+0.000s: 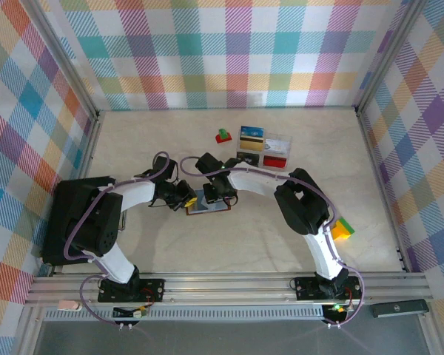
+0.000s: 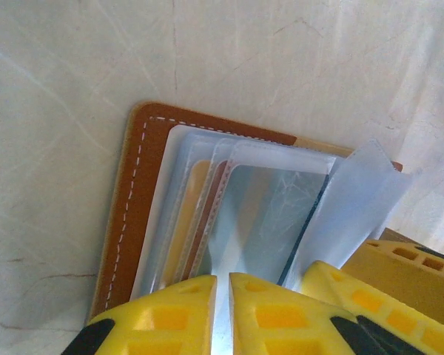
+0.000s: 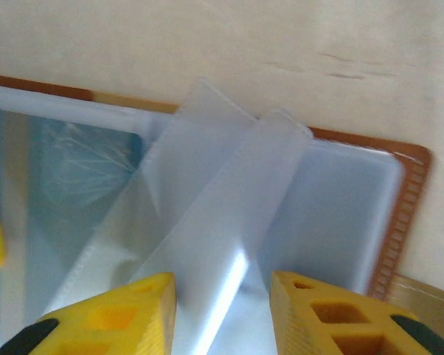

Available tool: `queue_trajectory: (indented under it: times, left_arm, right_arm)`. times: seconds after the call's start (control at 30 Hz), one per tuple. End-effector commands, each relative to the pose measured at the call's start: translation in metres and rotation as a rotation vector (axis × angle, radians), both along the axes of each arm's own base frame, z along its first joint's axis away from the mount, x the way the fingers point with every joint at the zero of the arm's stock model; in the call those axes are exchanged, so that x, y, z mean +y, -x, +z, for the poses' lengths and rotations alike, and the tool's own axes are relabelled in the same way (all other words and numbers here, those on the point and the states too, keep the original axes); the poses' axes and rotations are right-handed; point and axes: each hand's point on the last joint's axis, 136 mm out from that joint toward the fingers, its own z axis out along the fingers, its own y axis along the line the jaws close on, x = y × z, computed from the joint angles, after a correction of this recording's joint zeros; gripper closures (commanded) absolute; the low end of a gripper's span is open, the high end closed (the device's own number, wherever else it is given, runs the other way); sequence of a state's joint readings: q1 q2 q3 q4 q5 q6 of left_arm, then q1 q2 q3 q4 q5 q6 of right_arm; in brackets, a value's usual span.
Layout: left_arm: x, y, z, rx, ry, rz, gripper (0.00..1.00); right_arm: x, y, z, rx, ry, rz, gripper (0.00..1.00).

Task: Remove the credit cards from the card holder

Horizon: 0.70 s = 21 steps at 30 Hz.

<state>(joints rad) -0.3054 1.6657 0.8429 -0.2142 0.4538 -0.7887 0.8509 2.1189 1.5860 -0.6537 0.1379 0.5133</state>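
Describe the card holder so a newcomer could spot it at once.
On the pale table, find the centre where the left claw and right claw meet. The card holder lies open beneath them: brown stitched border around clear sleeves, unlike the clear box farther back.

The beige table (image 1: 244, 244) carries the open card holder (image 1: 207, 210) near its middle. Farther back lie 1 red-green block (image 1: 223, 136), a card (image 1: 251, 136) and a clear box (image 1: 276, 151). A yellow-green block (image 1: 343, 228) lies at the right.

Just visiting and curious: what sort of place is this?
Probably a robot test booth: a left arm and right arm bolted at the near edge of a table, plaid walls boxing it in, and props like an open card holder.
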Motion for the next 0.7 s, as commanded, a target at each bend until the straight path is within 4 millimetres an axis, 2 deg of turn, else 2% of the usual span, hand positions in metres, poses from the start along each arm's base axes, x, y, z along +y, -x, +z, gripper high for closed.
queue_trajectory:
  times: [0.0, 0.2, 0.37, 0.47, 0.67]
  left_arm:
    - [0.015, 0.016, -0.021, 0.083, -0.098, 0.001, 0.86]
    - [0.007, 0.012, -0.011, 0.065, -0.069, -0.038, 0.85]
    - [-0.002, 0.007, 0.003, 0.043, -0.050, -0.085, 0.83]
    - [-0.003, 0.003, 0.016, 0.016, -0.049, -0.091, 0.80]
    - [0.005, -0.005, 0.033, -0.036, -0.096, -0.069, 0.75]
  right_arm:
    - [-0.025, -0.014, 0.027, -0.089, 0.021, -0.097, 0.61]
    - [-0.055, -0.023, 0.044, -0.143, 0.006, -0.222, 0.59]
    - [-0.058, -0.026, 0.063, -0.179, -0.093, -0.245, 0.58]
    - [-0.047, -0.026, 0.075, -0.190, -0.196, -0.203, 0.57]
    - [0.001, -0.012, 0.088, -0.085, -0.424, -0.018, 0.58]
